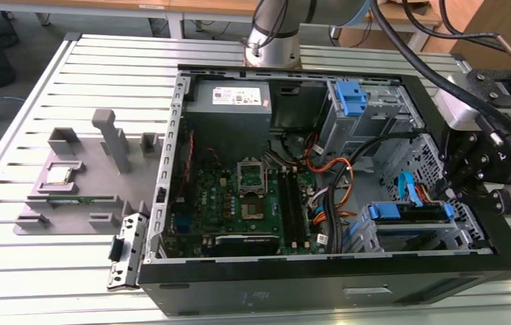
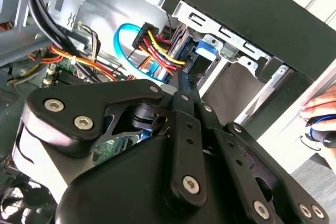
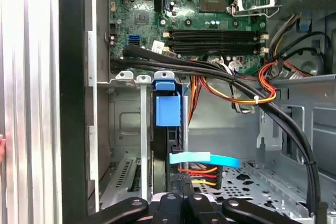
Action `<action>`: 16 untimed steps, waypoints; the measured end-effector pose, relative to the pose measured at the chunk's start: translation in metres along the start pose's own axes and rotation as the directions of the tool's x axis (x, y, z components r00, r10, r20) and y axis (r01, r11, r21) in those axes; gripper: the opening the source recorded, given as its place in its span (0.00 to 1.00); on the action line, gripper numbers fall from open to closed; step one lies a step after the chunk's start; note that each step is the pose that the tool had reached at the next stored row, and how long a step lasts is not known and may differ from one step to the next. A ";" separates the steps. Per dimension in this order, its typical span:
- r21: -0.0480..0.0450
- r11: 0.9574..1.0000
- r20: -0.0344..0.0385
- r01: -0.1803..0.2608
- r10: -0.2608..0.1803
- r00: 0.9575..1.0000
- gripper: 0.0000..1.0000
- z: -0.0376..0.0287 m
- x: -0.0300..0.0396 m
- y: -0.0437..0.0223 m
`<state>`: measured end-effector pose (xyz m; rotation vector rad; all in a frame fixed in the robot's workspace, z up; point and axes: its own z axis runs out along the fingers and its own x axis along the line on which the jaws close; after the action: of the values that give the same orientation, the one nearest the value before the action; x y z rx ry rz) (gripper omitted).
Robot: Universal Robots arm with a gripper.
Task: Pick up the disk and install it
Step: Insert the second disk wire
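**Exterior view:** open computer case (image 1: 327, 284) lies on its side on the slatted worktop (image 1: 101, 68). The arm reaches in over the case's right side, and the claw (image 1: 485, 193) hangs above the near-right drive cage. The disk (image 1: 407, 211) sits in that cage, blue carrier frame uppermost. A separate blue latch (image 1: 350, 98) stands in the far bay with no drive in it. Motherboard (image 1: 237, 196) is left of the cage.

**Second wrist view:** the claw (image 2: 181, 90) points at the disk's blue carrier (image 2: 206, 51), close to it. Whether it touches, I cannot tell. Red, yellow and blue cables (image 2: 149, 43) bunch just beside the carrier. A person's hand (image 2: 321, 114) is outside the case wall, apart from the work.

**First wrist view:** the disk (image 3: 168, 111) stands edge-on between the cage rails, with the flat blue cable (image 3: 205, 158) and its power plug at the end nearest the claw (image 3: 181, 203).

**Claw state:** it is fully closed; whether it has hold of anything, I cannot tell.

**Judgement:** this is the install step, late on, with the disk already in its cage. Any further push needs to run straight along the rails and stay clear of the cable bundle
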<state>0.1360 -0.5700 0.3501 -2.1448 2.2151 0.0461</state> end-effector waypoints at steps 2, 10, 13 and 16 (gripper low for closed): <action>0.001 1.000 0.000 -0.010 0.010 1.000 0.10 0.0018 0.0001 -0.0015; 0.001 1.000 -0.001 -0.017 0.017 1.000 0.10 0.0075 0.0002 -0.0078; 0.001 1.000 0.000 -0.017 0.017 1.000 0.10 0.0108 0.0005 -0.0078; 0.001 1.000 0.000 -0.017 0.017 1.000 0.10 0.0121 0.0005 -0.0078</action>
<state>0.1440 -0.5700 0.3382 -2.1257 2.2331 0.0454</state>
